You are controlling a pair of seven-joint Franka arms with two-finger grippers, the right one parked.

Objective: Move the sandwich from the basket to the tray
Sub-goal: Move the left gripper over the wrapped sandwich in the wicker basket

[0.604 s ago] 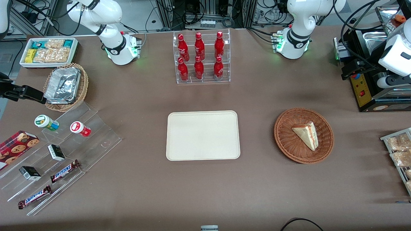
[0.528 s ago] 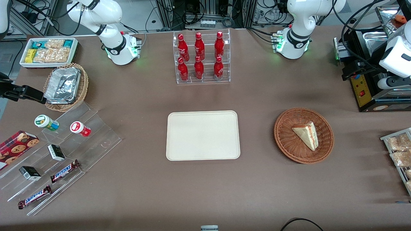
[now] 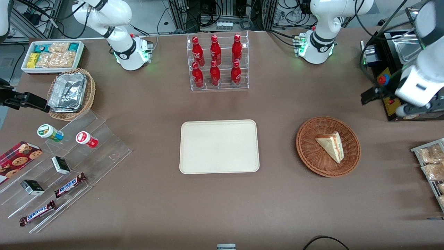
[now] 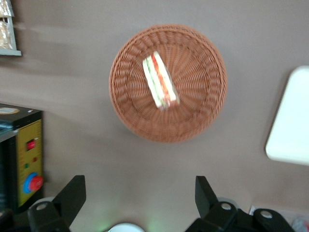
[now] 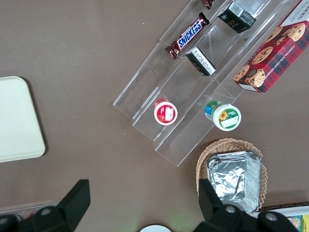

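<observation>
Front view shows the brown table (image 3: 222, 208) from above. Nearest to that camera among the task's things sit the tray (image 3: 219, 146) and the basket (image 3: 328, 146), side by side with bare table between them. The tray is flat and cream, and nothing is on it, so it is ready to take the food. The basket is round and made of reddish-brown wicker. The sandwich (image 3: 331, 146) lies in the basket on its side, a pale wedge with red and green stripes along one edge. It has not been picked up.

Farther from the camera, and up in the air, the gripper (image 3: 381, 95) hangs toward the working arm's end of the table, above a yellow and black machine (image 3: 390, 99). It is not over the basket. In the left wrist view its two black fingers (image 4: 72, 195) stand wide apart with nothing between them, I think so they can fit around the bread. That view looks down on the basket (image 4: 168, 83) and the sandwich (image 4: 160, 81), so the arm seems to be aiming there.

Farthest off stands a clear rack of red bottles (image 3: 217, 61).
</observation>
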